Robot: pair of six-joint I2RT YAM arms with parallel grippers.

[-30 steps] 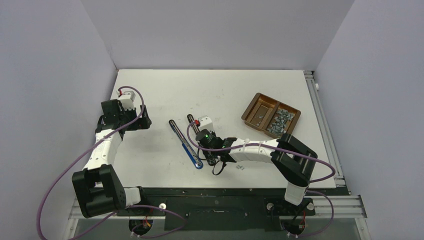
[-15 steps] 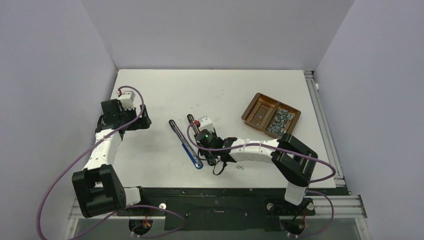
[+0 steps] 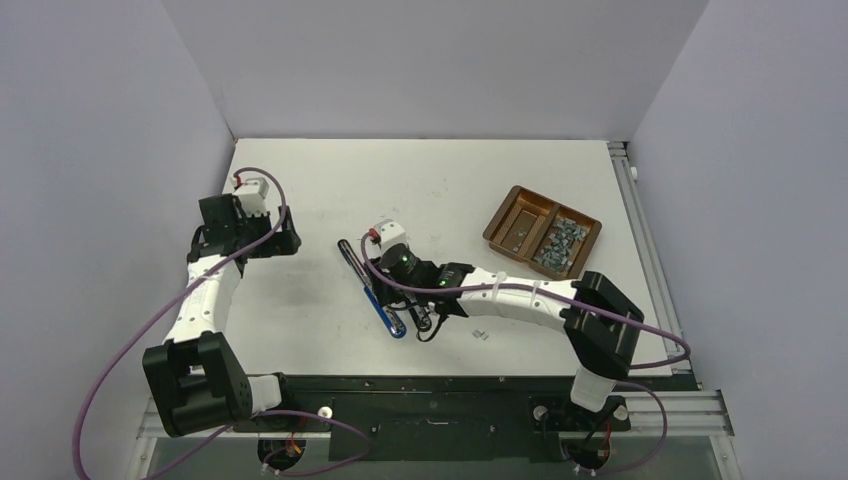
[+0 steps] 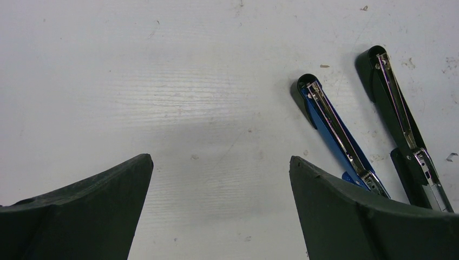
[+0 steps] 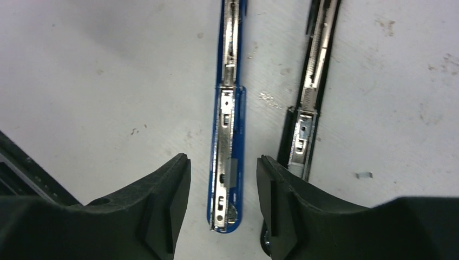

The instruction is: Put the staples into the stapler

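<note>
Two staplers lie opened flat side by side: a blue stapler (image 5: 227,108) (image 3: 372,292) (image 4: 333,122) and a black stapler (image 5: 309,108) (image 4: 400,119). My right gripper (image 5: 223,158) (image 3: 405,312) hovers open over the blue stapler's rounded near end, one finger on each side and neither touching it. A short grey strip of staples (image 5: 231,173) rests on the right edge of the blue stapler's metal channel, free of the fingers. More staples (image 3: 560,240) fill one tray compartment. My left gripper (image 4: 221,158) (image 3: 283,240) is wide open above bare table, left of the staplers.
The brown two-compartment tray (image 3: 520,222) stands at the right middle of the table. A loose staple (image 5: 364,175) (image 3: 483,335) lies right of the black stapler. My right arm covers most of the black stapler in the top view.
My right gripper has opened and its wrist has shifted a little left and away, over the blue stapler. The left arm has barely moved.
</note>
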